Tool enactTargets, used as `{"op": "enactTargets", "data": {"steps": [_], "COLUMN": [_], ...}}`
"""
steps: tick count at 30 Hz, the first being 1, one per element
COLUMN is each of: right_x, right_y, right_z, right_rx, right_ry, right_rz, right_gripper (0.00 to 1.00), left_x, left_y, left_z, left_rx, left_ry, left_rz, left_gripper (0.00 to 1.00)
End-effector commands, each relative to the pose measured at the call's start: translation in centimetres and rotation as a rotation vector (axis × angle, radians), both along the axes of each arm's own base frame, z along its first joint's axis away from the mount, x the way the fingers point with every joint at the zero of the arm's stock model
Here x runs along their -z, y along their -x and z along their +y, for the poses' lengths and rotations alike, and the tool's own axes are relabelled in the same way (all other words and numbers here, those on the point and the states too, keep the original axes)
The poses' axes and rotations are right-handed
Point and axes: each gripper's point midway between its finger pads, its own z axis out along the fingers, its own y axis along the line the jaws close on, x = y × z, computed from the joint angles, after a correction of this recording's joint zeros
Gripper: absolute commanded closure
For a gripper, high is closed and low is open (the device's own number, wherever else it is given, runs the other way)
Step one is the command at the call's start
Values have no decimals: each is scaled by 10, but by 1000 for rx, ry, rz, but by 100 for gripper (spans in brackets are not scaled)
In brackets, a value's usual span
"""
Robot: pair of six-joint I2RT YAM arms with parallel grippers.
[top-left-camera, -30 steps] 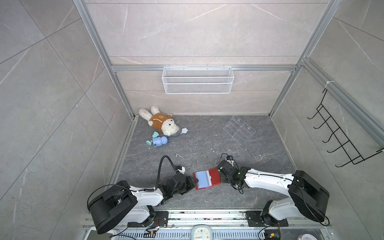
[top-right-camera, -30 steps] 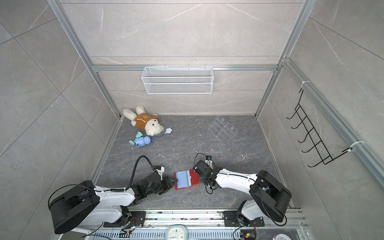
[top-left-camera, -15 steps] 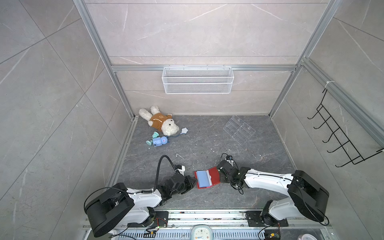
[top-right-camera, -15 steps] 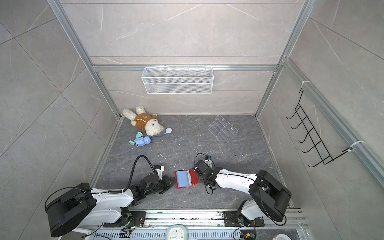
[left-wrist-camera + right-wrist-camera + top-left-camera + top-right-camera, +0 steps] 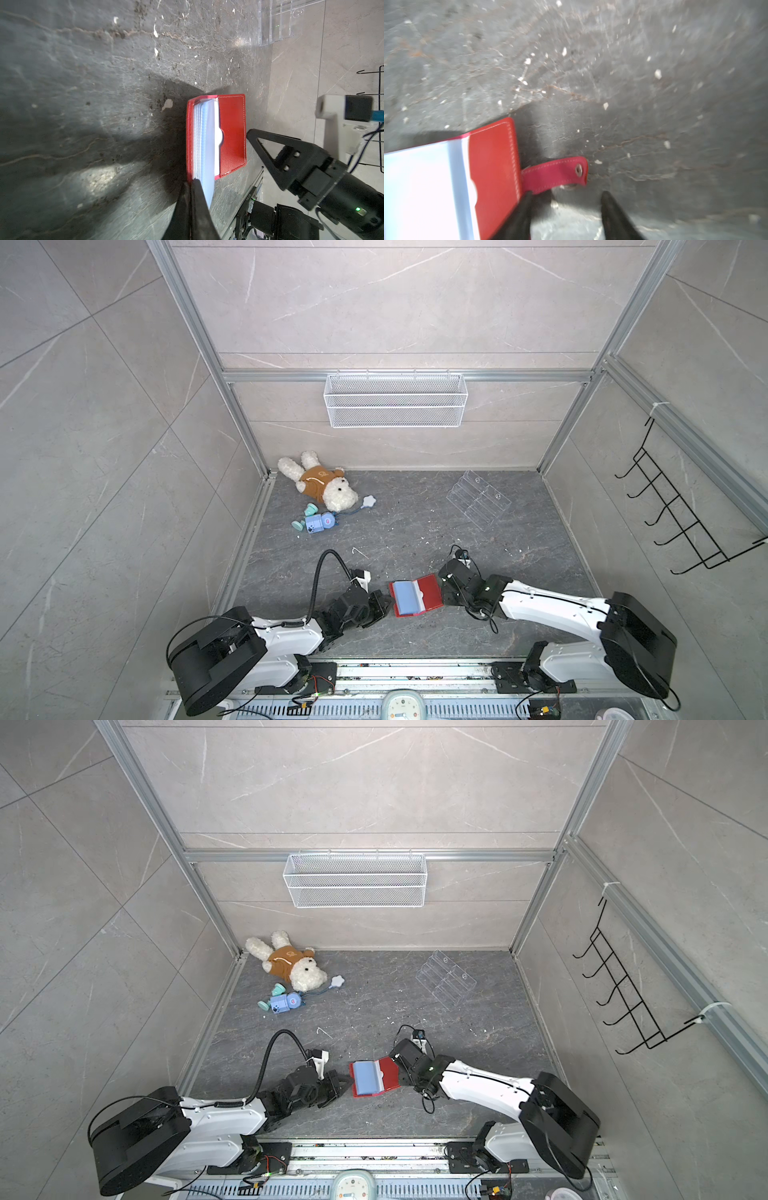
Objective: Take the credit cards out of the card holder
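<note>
Left gripper is pinched shut on the holder corner. Right gripper just let go and sits open beside its strap. The stand is well behind the holder.

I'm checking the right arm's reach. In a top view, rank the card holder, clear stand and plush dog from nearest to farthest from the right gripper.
1. card holder: right beside the right gripper, at the front.
2. clear stand: farther back, on the right.
3. plush dog: back left corner.
</note>
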Motion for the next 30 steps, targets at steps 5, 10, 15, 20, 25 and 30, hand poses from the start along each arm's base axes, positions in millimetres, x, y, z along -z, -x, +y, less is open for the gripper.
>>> {"op": "enactTargets", "data": {"steps": [5,10,15,20,25,30], "right_x": [-68,-80,-62,-30,-7,9], "right_y": [5,12,14,7,10,13], "right_z": [0,52,102,117,123,122], "right_rx": [-71,-235,-340,-335,-321,-298], "right_ry": [-98,-179,-128,-108,-179,-238], "right_rz": [-102,-67,-19,23,59,84], "right_gripper": [15,12,3,1,1,2], "left_x": [-17,-18,-21,-22,-22,-21], "left_y": [-6,-6,-6,-6,-6,-6], "left_z": [-9,-8,-8,-7,-6,-8], "left_rx": [21,22,23,19,19,23], "left_ry": [20,18,22,23,18,20], "left_rz": [-54,-57,-63,-64,-65,-60], "left_gripper": [100,100,100,100,100,100]}}
